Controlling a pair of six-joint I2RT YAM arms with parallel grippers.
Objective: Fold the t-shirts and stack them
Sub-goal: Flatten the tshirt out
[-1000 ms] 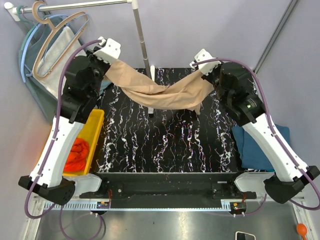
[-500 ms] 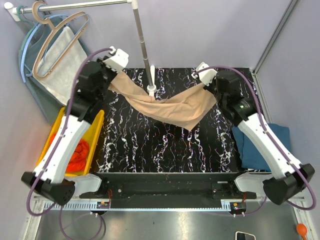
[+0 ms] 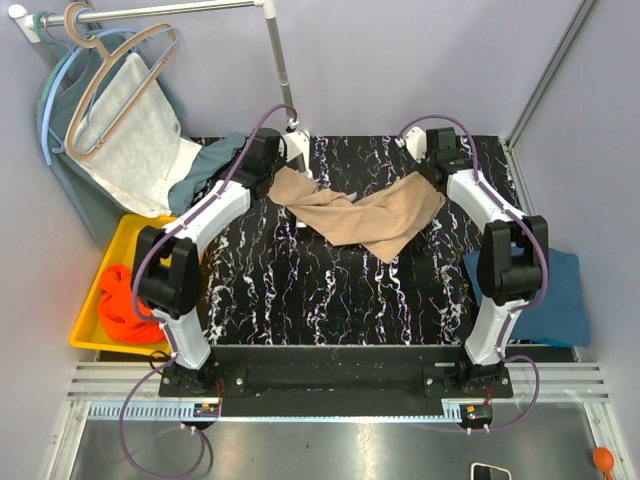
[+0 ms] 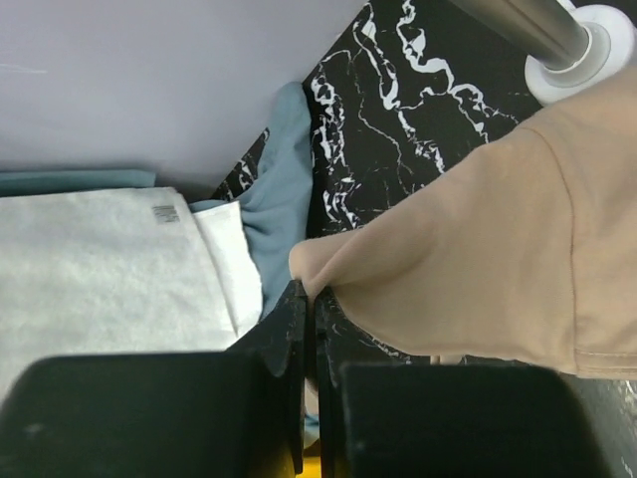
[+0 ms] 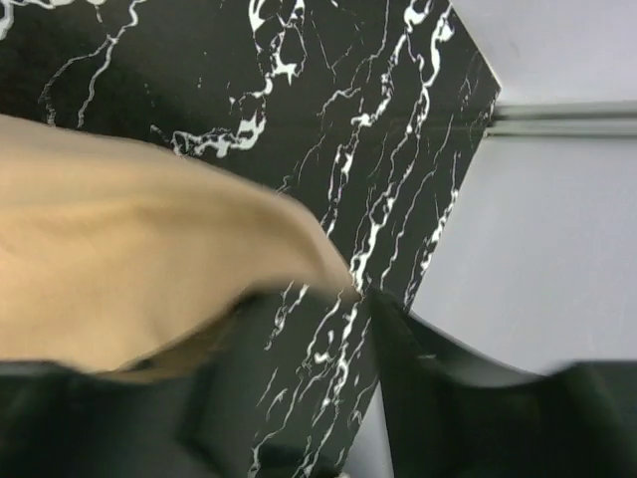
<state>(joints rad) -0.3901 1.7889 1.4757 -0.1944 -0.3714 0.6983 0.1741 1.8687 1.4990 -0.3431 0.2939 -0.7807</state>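
On the black marbled table (image 3: 330,300), the beige-tan t-shirt (image 3: 365,212) is lying rumpled across the far half, strung between two arms. The left gripper (image 4: 309,294) is pinching one corner tight near the rack pole's white base (image 4: 597,45). The right gripper (image 5: 318,304) is standing parted, with cloth brushing one finger. Folding well is probably calling for both corners to be laid flat and square first.

Open room is offered by the near half of the black marble table (image 3: 320,300), which is bare. The far half is crossed by a beige shirt (image 3: 360,212). A metal pole (image 3: 282,70) is stood at the far edge, just beside the shirt's left end. The left side is flanked by 1 yellow bin (image 3: 85,335), the right by a blue shirt (image 3: 565,295).
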